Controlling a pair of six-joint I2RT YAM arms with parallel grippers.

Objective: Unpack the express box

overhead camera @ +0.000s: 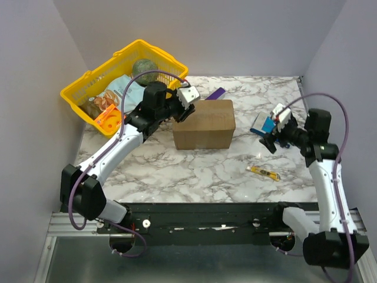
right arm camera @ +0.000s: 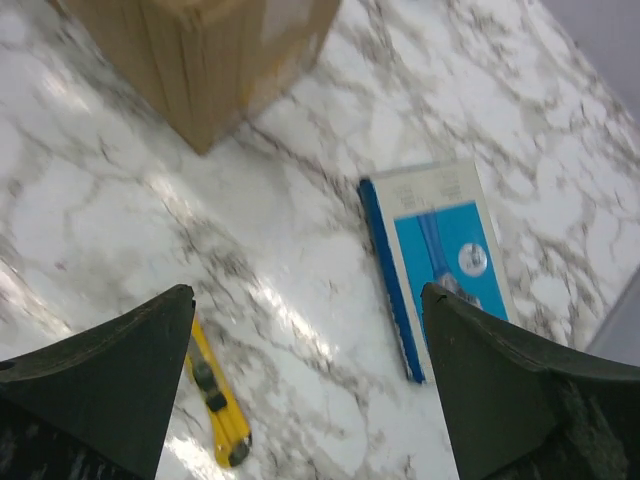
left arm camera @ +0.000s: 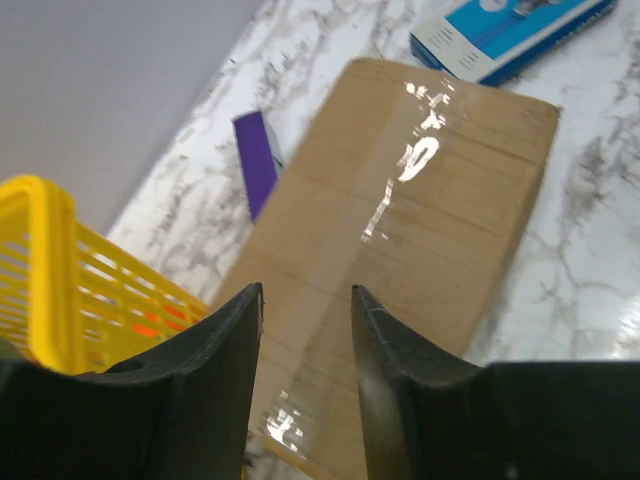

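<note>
Left gripper (left arm camera: pixel 305 295), fingers a narrow gap apart and holding nothing, hovers just over the box (left arm camera: pixel 430 240), above its taped seam. A basket (left arm camera: pixel 50 270) is to its left. Right gripper (right arm camera: pixel 305 300), spread wide and empty, hangs above the table (right arm camera: pixel 290 190), with a blue pack (right arm camera: pixel 445 250) ahead and a cutter (right arm camera: pixel 218 400) by its left finger.

I am finding no text that I can read in any of my three views. The blue box (right arm camera: pixel 440 250) is showing a white round mark and pale panels on its face, but whatever print it is carrying is coming through too small and blurred for me. The clear tape (right arm camera: pixel 290 15) on the carton (right arm camera: pixel 200 60) is showing only white glare.
</note>
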